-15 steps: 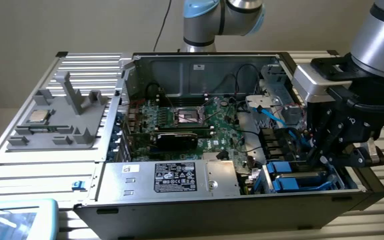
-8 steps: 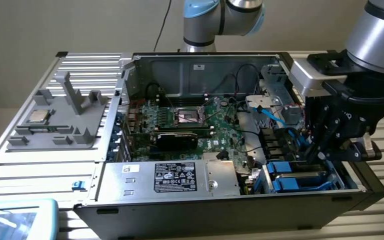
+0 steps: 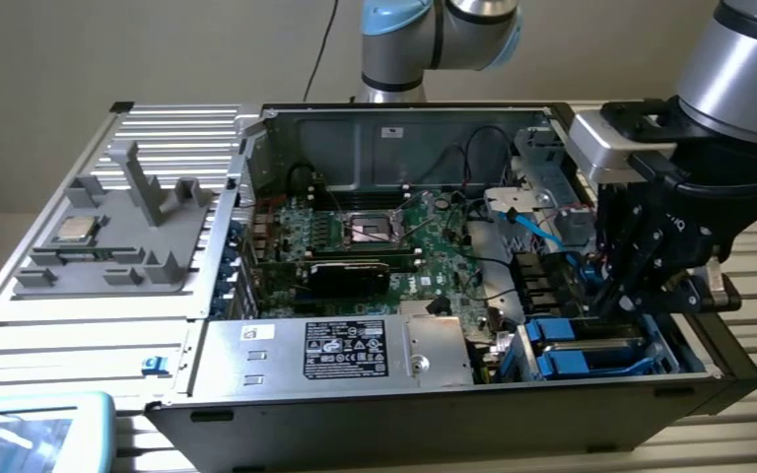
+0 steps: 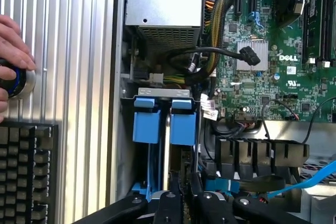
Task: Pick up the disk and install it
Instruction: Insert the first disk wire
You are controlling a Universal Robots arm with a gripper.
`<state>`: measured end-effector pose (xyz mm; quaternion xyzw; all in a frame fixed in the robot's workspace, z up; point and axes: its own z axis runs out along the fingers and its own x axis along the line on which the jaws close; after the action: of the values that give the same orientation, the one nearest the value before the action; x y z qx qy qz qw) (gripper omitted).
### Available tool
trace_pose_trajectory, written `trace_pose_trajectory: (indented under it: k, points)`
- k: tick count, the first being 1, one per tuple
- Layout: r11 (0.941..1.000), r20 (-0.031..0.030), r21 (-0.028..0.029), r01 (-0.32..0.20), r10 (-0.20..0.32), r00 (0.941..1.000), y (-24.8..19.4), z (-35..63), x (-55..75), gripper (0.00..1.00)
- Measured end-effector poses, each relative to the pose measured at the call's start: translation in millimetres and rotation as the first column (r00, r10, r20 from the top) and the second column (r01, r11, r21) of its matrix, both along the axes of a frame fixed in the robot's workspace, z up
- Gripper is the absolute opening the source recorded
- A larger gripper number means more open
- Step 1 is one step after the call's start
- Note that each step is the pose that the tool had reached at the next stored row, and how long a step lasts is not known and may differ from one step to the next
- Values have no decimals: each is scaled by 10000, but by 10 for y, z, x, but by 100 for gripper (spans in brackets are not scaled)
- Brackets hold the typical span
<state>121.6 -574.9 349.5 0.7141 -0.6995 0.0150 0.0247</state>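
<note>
A plain pale wall (image 3: 90, 49) is seen behind a ribbed metal table (image 3: 76, 330), on which an open computer case (image 3: 392, 118) is laid. The arm (image 3: 747, 69) is lowered into the drive bay at the exterior view's right. There the gripper (image 4: 186, 199) is set at one end of the disk (image 4: 182, 121), which is stood on edge in the bay beside a second blue carrier (image 4: 146, 119). The fingers (image 4: 173, 205) are drawn close together on the disk's end, though the contact itself is hidden. A keyboard (image 4: 26, 171) and a person's hand (image 4: 13, 51) are cut off at the frame edge.
</note>
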Motion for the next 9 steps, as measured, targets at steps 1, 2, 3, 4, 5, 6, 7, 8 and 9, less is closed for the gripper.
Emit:
trace_pose_trajectory:
  k: [1,2,3,4,5,6,7,8,9]
  points:
    - [10000,-1,-30,1,-1,10000,12,1,0,16]
    - [10000,-5,-50,12,-12,10000,15,0,1,16]
    - [10000,-9,-53,57,-57,10000,13,-1,1,16]
    - [10000,-12,-59,69,-69,10000,11,1,1,16]
    - [10000,-13,-58,75,-75,10000,12,0,1,16]
    - [9999,-20,-62,102,-102,9999,12,-1,2,16]
    - [9999,-30,-65,145,-145,9999,12,-1,3,16]
    - [9998,-50,-67,190,-191,9998,13,-3,4,16]
    - [9997,-76,-68,225,-225,9997,13,-5,5,16]
